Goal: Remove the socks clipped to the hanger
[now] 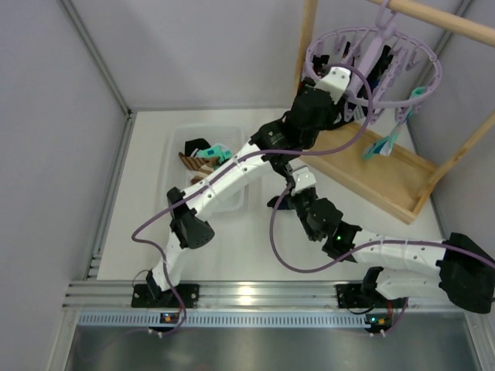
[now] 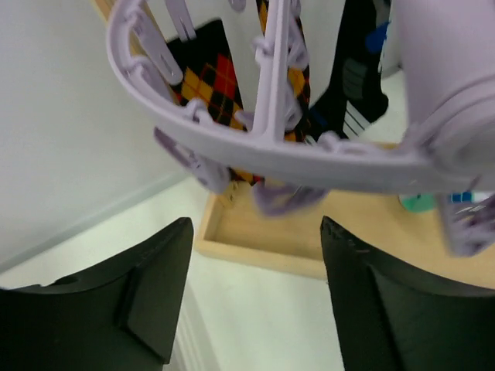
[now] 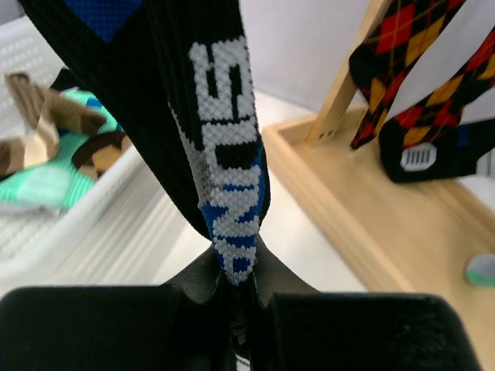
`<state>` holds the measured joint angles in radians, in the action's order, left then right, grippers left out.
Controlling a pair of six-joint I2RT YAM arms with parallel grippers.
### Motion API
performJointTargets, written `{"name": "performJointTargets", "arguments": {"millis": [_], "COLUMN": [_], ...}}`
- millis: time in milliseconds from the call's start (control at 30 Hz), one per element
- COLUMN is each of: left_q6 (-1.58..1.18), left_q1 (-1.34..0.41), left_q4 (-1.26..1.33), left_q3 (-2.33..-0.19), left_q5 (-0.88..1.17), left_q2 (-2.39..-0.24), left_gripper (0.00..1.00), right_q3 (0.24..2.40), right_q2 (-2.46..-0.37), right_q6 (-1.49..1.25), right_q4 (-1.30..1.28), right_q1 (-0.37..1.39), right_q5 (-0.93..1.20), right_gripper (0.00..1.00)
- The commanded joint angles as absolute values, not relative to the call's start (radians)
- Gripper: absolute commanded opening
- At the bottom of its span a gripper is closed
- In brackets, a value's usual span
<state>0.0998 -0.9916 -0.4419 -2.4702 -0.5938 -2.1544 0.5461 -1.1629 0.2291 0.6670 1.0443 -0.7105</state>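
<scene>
In the white bin, loose socks

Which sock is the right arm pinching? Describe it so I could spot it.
Find the wooden frame on the table's right. Between it and the white bin, the right end effector is shut on a sock. It is black with white knitted letters and blue patches, unlike the red-and-yellow diamond socks hanging nearby.

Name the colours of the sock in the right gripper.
Black sock, blue patches, white lettering; right wrist view shows it best.
</scene>
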Motion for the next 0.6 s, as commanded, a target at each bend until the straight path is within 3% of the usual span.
{"name": "performJointTargets", "arguments": {"millis": [0, 33, 100, 300, 567], "left_q6": [0.043, 0.040, 0.023, -0.057, -0.297], "left_q1": [-0.992, -0.994, -1.005, -1.011, -1.011], "left_q4": [-0.431, -0.430, -0.433, -0.436, -0.616], "left_q3": [-2.379, -2.350, -2.266, -1.952, -1.576], "left_q5": [-0.569, -0.607, -0.664, -0.828, -1.045], "left_q2": [-2.013, -1.981, -1.925, -1.634, -1.199], "left_gripper": [0.73, 0.86, 0.98, 0.98, 0.98], "right_q3": [0.467, 0.424, 0.391, 0.403, 0.679], "right_q2": [-1.040, -1.013, -0.927, -0.805, -0.920], "right_q6": [0.078, 0.037, 0.006, -0.097, -0.071], "right_q4": [0.580, 0.543, 0.506, 0.368, 0.287], "right_q1": [1.042, 1.039, 1.009, 0.876, 0.765], "right_q5": [-0.644, -0.631, -0.603, -0.447, -0.269], "right_gripper": [0.00, 0.00, 0.00, 0.00, 0.00]}}
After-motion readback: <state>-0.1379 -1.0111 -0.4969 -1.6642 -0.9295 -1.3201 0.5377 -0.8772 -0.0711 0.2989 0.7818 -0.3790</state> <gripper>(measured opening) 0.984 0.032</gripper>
